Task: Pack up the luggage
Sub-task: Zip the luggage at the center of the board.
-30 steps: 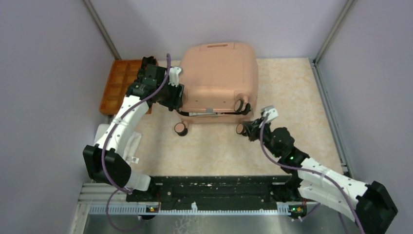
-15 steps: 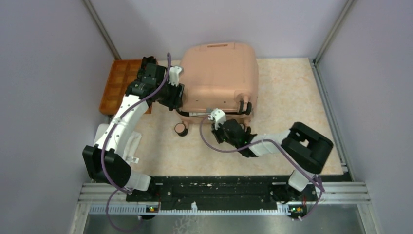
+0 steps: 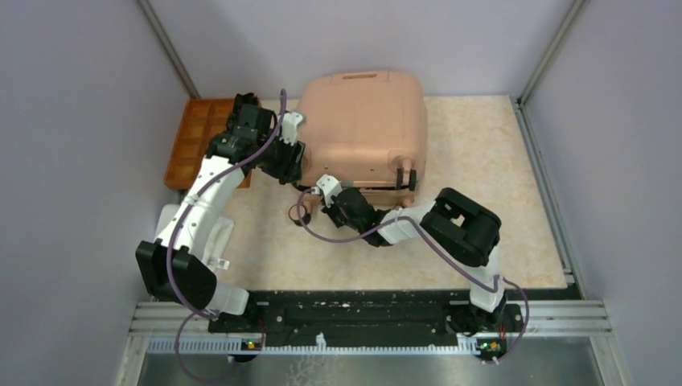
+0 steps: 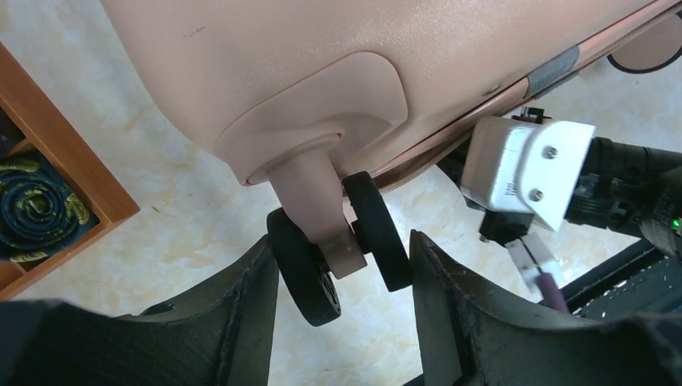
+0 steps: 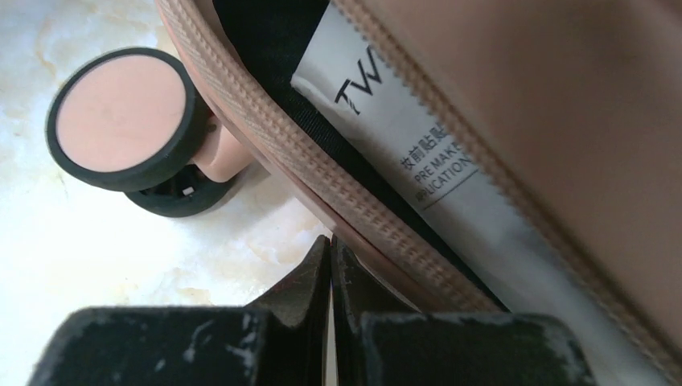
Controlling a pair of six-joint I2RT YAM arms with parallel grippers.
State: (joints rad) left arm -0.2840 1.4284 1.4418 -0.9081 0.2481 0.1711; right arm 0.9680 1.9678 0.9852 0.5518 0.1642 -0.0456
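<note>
The table [image 3: 482,161] carries the luggage [image 3: 366,121], which lies flat with its far edge near the rear wall [image 3: 362,32]. Bare table surface runs along the luggage's right side and in front of its near edge. That near strip is partly taken up by the right arm [image 3: 458,229], which is folded in front of the luggage with its forearm pointing left along the near edge. The left arm [image 3: 201,201] reaches to the luggage's near-left corner. The orange tray [image 3: 193,137] sits to the left of the luggage, partly under the left arm. The two shells of the luggage stand slightly apart along the near edge, and black lining [image 5: 257,40] shows in the gap. The left gripper [image 4: 342,241] straddles the twin caster [image 4: 374,241] under the upper shell's corner. Its jaws are closed around the caster, one finger against each outer disc. The white camera housing [image 4: 523,169] of the right wrist sits just right of that caster, below the seam. The right gripper [image 5: 331,249] has its jaws pressed together and holds nothing. Its tip is at the ribbed rim [image 5: 322,193] of the lower shell. The lower caster [image 5: 121,112] stands on the table left of that tip, outside the rim. A white printed tube [image 5: 418,153] lies in the gap between the shells, on the lining, just inside the rim.
</note>
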